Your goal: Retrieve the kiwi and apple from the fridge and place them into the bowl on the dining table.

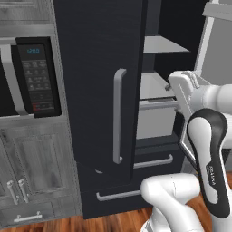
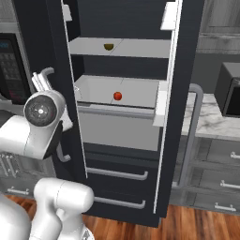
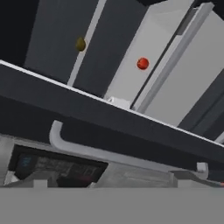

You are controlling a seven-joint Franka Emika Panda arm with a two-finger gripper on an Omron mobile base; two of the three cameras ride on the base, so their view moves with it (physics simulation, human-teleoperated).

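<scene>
Fridge [image 2: 187, 93] doors stood open, kiwi [image 2: 108, 46] and apple [image 2: 117, 96] unpicked on shelves, claw spread wide and empty

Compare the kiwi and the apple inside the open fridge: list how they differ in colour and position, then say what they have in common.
Colour: the kiwi is dull olive-green, the apple glossy red.
Position: the kiwi sits on the upper shelf, the apple one level lower, in the light grey bin.
Depth: the kiwi lies near the shelf's middle, the apple near the middle of its bin.
Shared: both are small round fruits of similar size, resting untouched inside the fridge.
</scene>
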